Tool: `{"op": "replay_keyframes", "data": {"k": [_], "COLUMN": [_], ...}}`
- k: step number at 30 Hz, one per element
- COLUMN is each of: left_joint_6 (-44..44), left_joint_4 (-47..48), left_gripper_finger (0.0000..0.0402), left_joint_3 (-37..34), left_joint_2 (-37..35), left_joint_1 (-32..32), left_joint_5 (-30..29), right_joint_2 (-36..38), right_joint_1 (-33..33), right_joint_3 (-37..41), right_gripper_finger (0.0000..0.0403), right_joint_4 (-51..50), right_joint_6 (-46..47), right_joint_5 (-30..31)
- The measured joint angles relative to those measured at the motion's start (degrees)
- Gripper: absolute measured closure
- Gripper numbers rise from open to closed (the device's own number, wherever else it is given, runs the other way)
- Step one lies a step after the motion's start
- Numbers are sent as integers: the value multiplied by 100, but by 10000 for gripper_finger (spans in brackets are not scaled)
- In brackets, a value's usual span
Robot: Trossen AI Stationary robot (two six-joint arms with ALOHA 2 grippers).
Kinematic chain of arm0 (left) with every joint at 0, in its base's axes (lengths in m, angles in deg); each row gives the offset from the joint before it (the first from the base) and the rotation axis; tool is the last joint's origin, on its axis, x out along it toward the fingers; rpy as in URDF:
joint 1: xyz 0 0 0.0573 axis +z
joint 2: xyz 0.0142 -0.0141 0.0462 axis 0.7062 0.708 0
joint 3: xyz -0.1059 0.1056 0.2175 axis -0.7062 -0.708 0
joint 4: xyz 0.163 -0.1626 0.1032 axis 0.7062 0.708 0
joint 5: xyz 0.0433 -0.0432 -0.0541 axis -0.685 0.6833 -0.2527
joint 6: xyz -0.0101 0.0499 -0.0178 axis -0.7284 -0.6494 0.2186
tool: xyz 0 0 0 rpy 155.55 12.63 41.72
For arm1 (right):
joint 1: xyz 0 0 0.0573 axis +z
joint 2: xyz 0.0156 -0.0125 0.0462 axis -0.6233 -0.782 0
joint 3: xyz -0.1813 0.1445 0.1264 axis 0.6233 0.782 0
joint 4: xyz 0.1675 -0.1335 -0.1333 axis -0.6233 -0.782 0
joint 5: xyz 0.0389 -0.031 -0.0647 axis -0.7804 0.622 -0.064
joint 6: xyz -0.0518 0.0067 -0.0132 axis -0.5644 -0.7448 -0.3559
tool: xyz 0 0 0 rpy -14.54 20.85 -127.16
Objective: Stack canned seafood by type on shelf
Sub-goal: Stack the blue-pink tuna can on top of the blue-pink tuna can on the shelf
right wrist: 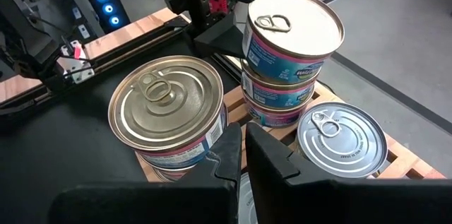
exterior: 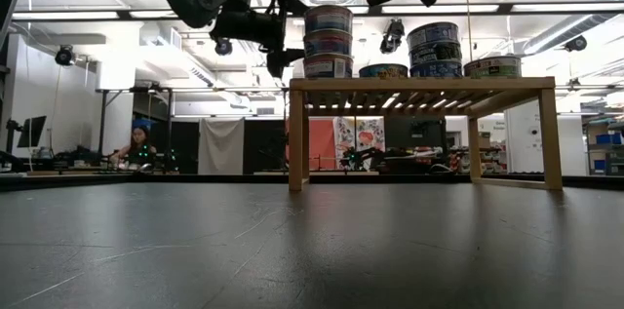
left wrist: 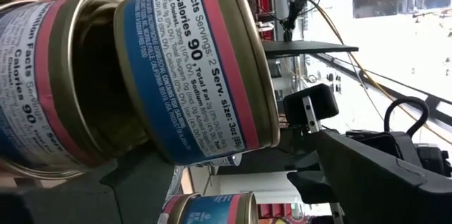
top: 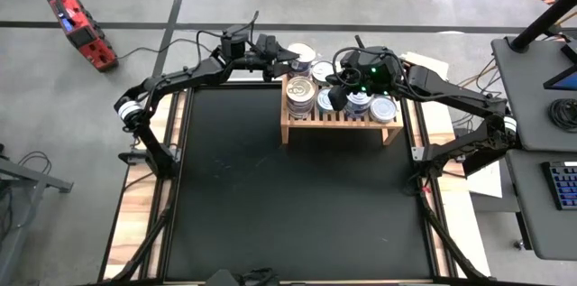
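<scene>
Black mat [top: 288,187] fills the lower and middle of the high view. Past it, upper centre, wooden shelf [top: 338,121] stands with cans on its slatted top. Left end: stack of three blue-and-pink cans [exterior: 329,42]; right of it a single can [exterior: 383,70], a stack of three [exterior: 434,48], and one at the right end [exterior: 492,65]. Left gripper [exterior: 278,31], jaws spread wide, sits just beside the three-can stack at upper left of the shelf, holding nothing. Right gripper [right wrist: 244,157], jaws closed and empty, hangs over the shelf's middle cans. More cans [top: 303,53] lie at the back of the shelf.
</scene>
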Motion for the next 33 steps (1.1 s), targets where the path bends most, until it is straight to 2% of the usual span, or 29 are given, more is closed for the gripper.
{"op": "replay_keyframes", "data": {"k": [14,23,33], "left_joint_6": [388,-270,-350], "left_joint_4": [-8,-14,8], "left_gripper_finger": [78,78,78], "left_joint_3": [0,9,9], "left_joint_2": [0,20,31], "left_joint_1": [14,15,11], "left_joint_5": [3,-3,-5], "right_joint_2": [0,0,0], "right_joint_1": [-1,0,0], "right_joint_3": [0,0,0], "right_gripper_finger": [390,390,390], "right_joint_4": [0,0,-5], "right_joint_6": [2,-64,-63], "right_joint_5": [0,1,2]}}
